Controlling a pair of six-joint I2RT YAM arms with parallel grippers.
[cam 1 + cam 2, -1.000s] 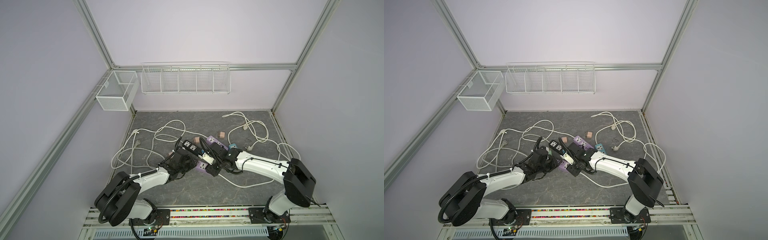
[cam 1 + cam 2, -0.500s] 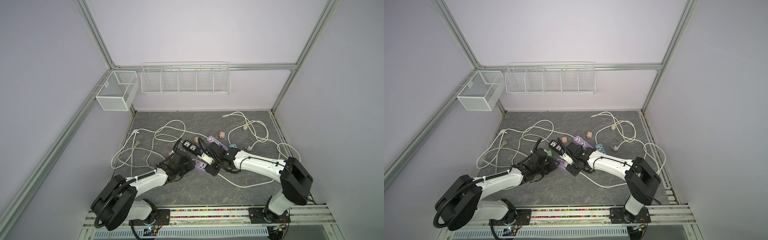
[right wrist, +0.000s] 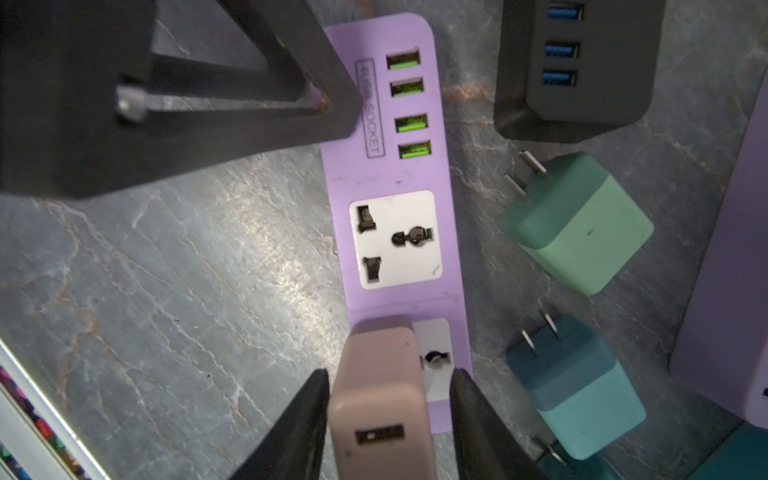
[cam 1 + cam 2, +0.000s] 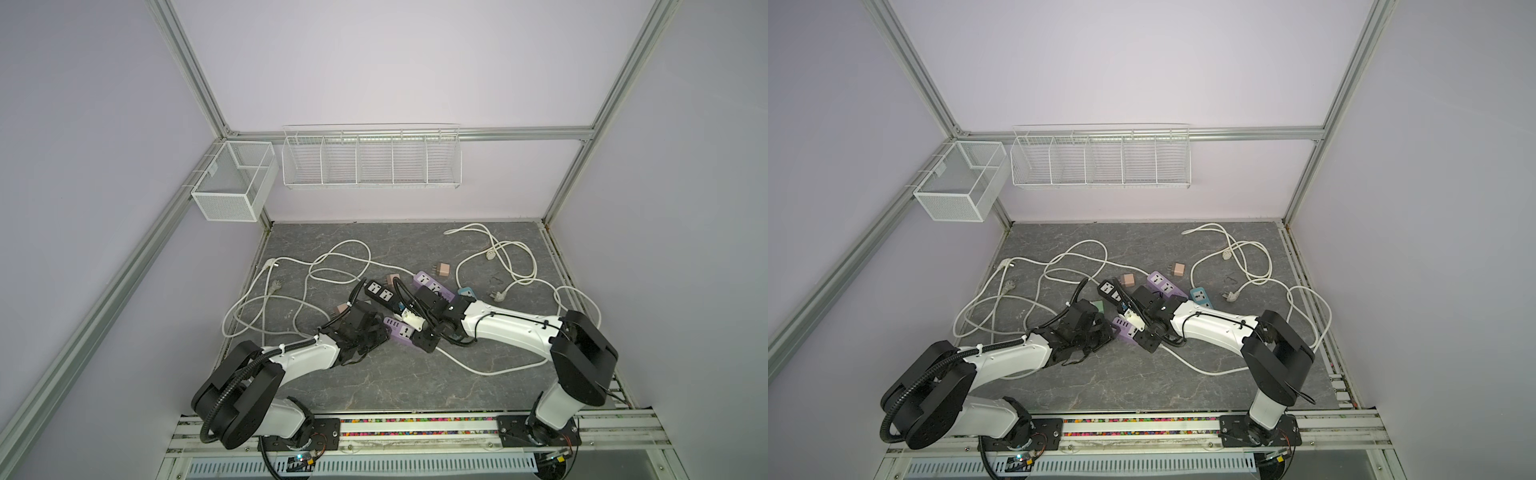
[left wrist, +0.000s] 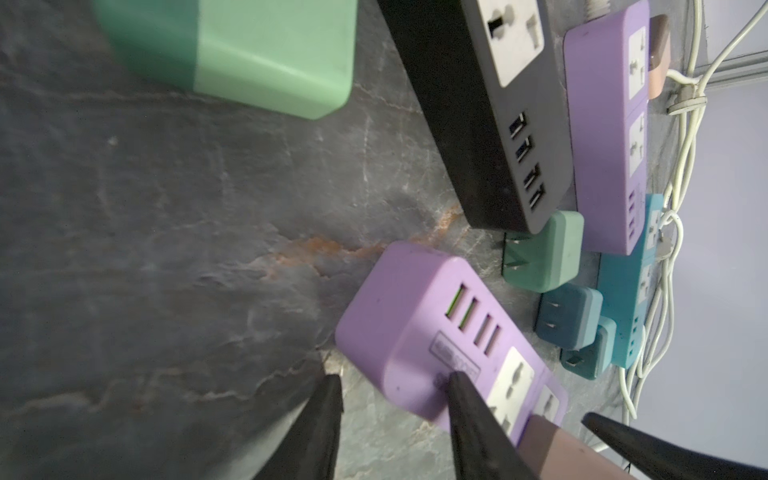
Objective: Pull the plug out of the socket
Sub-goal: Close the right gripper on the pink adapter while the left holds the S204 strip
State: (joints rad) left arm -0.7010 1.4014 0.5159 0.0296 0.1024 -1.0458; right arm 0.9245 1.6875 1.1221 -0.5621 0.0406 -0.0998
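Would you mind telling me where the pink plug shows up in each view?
In a top view: pink plug, a pale block mid-floor.
In a top view: the same mid-floor spot.
Left wrist: cropped by the frame, on the purple power strip, at its end.
Right wrist: between the fingers.
Shared landmark: that strip, in all four.

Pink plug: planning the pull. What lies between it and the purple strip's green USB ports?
An empty universal socket, seen in the right wrist view.

pale pink plastic plug cube (image 3: 380, 399) between my right gripper's (image 3: 390, 372) fingers, in lilac plastic socket strip (image 3: 395, 174) | green plastic plug cube (image 3: 577, 224) outside one finger
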